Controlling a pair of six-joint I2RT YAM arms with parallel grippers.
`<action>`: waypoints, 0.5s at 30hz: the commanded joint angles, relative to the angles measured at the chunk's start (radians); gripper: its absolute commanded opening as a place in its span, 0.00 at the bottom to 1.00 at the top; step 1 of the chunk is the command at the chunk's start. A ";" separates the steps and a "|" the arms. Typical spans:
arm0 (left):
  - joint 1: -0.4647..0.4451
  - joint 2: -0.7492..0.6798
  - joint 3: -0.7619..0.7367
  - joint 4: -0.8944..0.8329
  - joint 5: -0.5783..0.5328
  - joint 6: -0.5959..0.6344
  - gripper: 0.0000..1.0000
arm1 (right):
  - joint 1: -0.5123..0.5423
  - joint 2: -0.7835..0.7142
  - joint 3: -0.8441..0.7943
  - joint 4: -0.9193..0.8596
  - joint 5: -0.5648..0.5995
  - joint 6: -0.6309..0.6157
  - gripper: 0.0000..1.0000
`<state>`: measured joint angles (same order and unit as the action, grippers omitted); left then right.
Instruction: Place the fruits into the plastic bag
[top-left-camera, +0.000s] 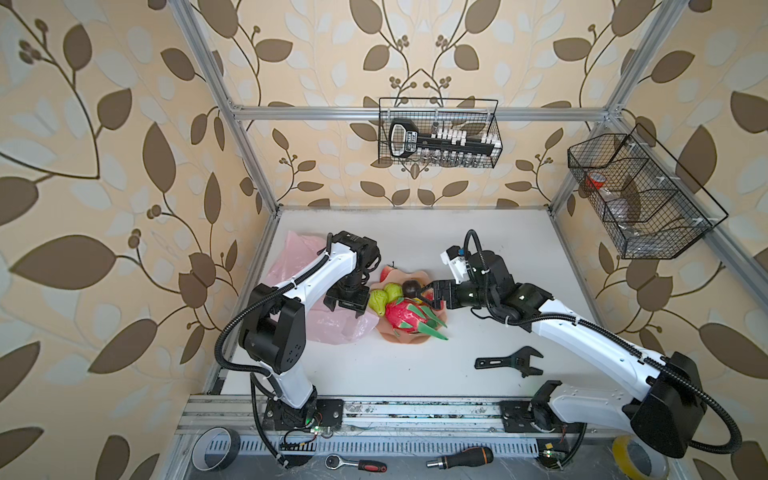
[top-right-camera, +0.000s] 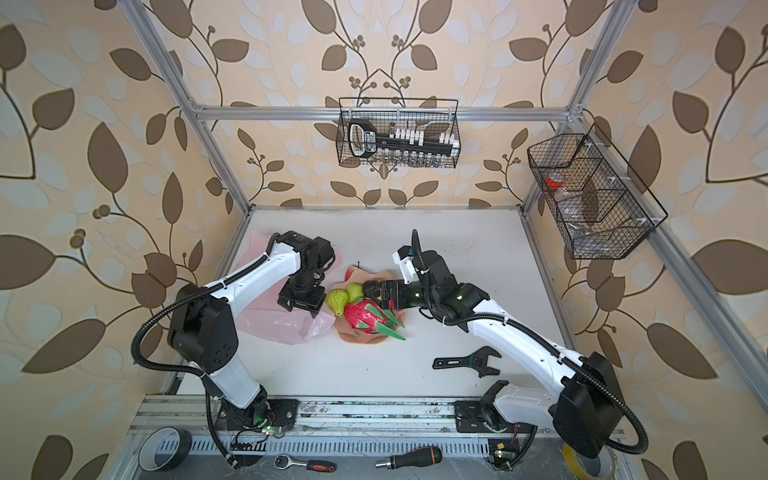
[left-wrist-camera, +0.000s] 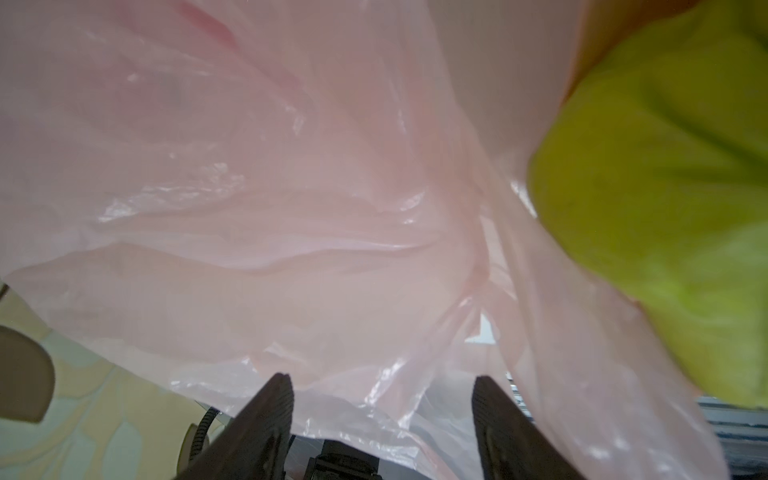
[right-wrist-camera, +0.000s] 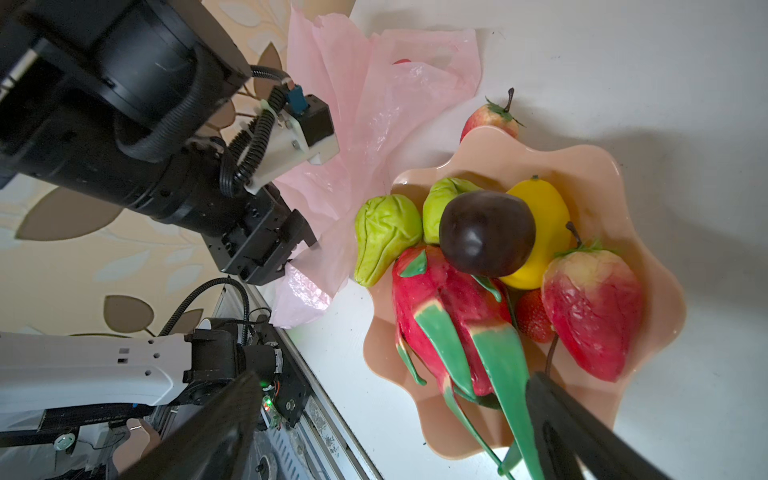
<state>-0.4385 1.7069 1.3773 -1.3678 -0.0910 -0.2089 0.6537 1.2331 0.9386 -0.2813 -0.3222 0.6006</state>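
Two tools, both with jaws apart. Left tool (left-wrist-camera: 382, 379) sits low over the pink plastic bag (top-left-camera: 291, 266); right tool (top-left-camera: 427, 299) hovers beside the dark purple ball (top-left-camera: 410, 287) atop toy fruits (top-left-camera: 405, 318) in a peach bowl (right-wrist-camera: 598, 174).

Fruits (top-left-camera: 404, 315) in bowl (top-left-camera: 395, 335), plastic bag (top-left-camera: 287, 269) left of bowl, wrench (top-left-camera: 509, 360) front-right

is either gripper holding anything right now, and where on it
Nothing is held. The left gripper stands open at the plastic bag, film unpinched; the right gripper is open over the dragon fruit.
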 joint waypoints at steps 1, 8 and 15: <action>-0.007 0.009 -0.032 0.001 -0.049 -0.010 0.72 | -0.004 -0.021 -0.020 -0.005 -0.003 -0.012 1.00; -0.011 0.022 -0.067 0.050 -0.084 -0.020 0.63 | -0.003 -0.020 -0.024 0.010 -0.001 -0.001 1.00; -0.011 0.010 -0.061 0.051 -0.124 -0.016 0.14 | -0.001 -0.018 -0.021 0.036 0.003 0.016 1.00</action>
<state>-0.4400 1.7321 1.3079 -1.2938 -0.1730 -0.2161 0.6533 1.2259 0.9276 -0.2661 -0.3222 0.6060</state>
